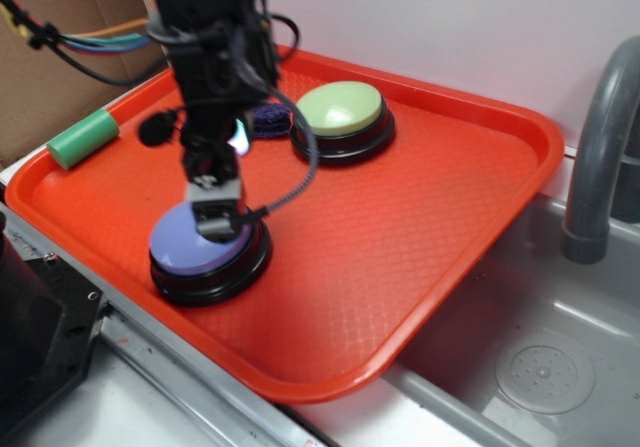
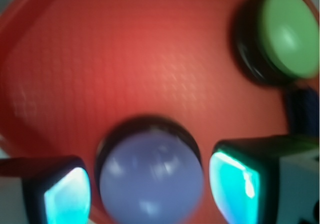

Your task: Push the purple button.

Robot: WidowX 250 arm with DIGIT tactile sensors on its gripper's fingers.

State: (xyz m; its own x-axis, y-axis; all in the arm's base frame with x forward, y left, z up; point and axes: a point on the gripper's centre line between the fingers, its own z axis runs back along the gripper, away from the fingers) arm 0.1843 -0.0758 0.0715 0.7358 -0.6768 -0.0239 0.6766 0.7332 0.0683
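An orange-red tray [image 1: 430, 257] with a textured floor lies beside a grey sink [image 1: 545, 367] and holds everything in play. The purple button [image 1: 200, 242], a lavender dome on a black round base, sits near the tray's front left edge. The gripper [image 1: 216, 217] hangs directly over it, its tip still a little above the dome; the wrist view shows the jaws spread open, one finger [image 2: 65, 194] on each side of the dome, closed on nothing. Toward the tray's back sits a same-shaped green button [image 1: 342, 117], well apart from the purple one. Just left of it lies a dark purple cloth [image 1: 270, 119]. A green cylinder [image 1: 83, 138] rests on the tray's left rim.
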